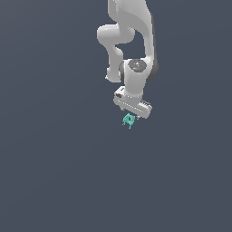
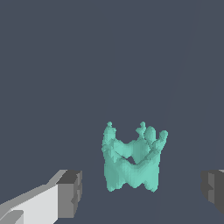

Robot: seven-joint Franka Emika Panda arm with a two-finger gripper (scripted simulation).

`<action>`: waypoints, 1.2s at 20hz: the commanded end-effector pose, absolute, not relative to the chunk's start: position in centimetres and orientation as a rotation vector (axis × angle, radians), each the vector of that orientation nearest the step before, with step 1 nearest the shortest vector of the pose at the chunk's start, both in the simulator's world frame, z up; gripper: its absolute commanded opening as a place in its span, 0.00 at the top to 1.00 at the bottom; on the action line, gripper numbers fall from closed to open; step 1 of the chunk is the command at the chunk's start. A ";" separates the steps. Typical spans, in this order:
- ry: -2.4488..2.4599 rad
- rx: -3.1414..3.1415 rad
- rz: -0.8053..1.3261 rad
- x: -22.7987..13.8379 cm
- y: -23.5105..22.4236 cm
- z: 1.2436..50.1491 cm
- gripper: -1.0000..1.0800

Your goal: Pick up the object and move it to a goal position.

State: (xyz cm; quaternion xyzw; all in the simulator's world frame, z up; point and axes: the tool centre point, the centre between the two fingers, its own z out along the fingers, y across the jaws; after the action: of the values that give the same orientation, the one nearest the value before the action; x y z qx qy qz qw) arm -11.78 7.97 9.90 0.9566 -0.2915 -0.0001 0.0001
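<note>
While you read the wrist view, take these lines from the camera outward.

End effector (image 2: 140, 192): spread wide, gripping nothing; one dark pad (image 2: 70, 193) shows on one side and the second at the opposite edge of the wrist view, each well apart from the object.

Object (image 2: 131, 159): it sits in the gap between the two fingers, roughly midway, touched by neither. In the exterior view the object (image 1: 129, 119) shows just below the end effector (image 1: 134, 108), close under it.

Shape: a small teal lump with several short prongs and a notched middle, far smaller than the hand above it.

Handling, as a judgement: you should expect it to be light and stiff, with uneven faces that could twist or pop out under a squeeze.

Where to hold: close your pads on the broad body below the prongs, not on the prong tips.

Worktop (image 1: 54, 181): plain dark grey all round; you can see no goal marker in either view.
</note>
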 end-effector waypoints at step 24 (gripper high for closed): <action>-0.922 3.003 0.000 -11.9 8.0 4.9 1.00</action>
State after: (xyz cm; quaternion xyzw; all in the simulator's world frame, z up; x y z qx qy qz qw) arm -11.84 8.00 4.98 0.9560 -0.2934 0.0008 -0.0005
